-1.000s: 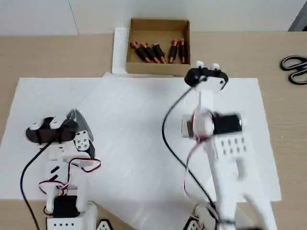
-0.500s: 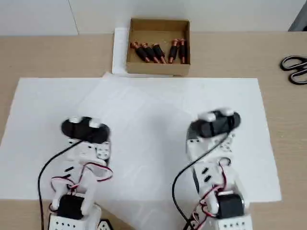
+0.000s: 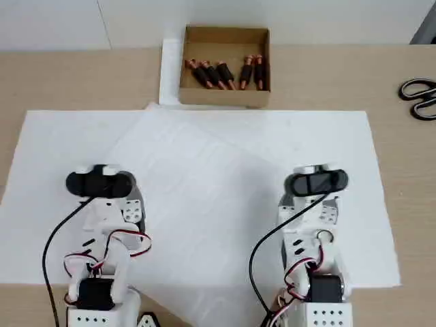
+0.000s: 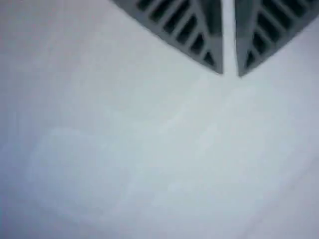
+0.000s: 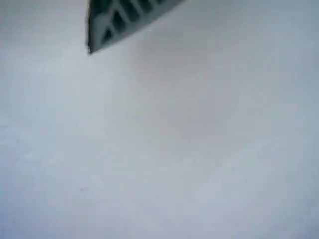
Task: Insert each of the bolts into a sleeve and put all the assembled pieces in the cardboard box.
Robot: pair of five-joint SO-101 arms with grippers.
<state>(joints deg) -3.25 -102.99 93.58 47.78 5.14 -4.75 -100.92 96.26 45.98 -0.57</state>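
left tool [image 4: 228,69] seems clenched, empty, above the white sheet [image 4: 149,159]; right tool [image 5: 92,47]: cannot tell.

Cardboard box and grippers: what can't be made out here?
- Pieces in the cardboard box, high view: too small and overlapping to count surely or see bolts seated.
- Right gripper, right wrist view: cut off by the picture edge; open or shut unclear.
- Scissors, high view: partly cut off by the edge.

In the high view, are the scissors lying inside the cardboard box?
No, the scissors lie on the bare table, well apart from the cardboard box, which holds the assembled pieces.
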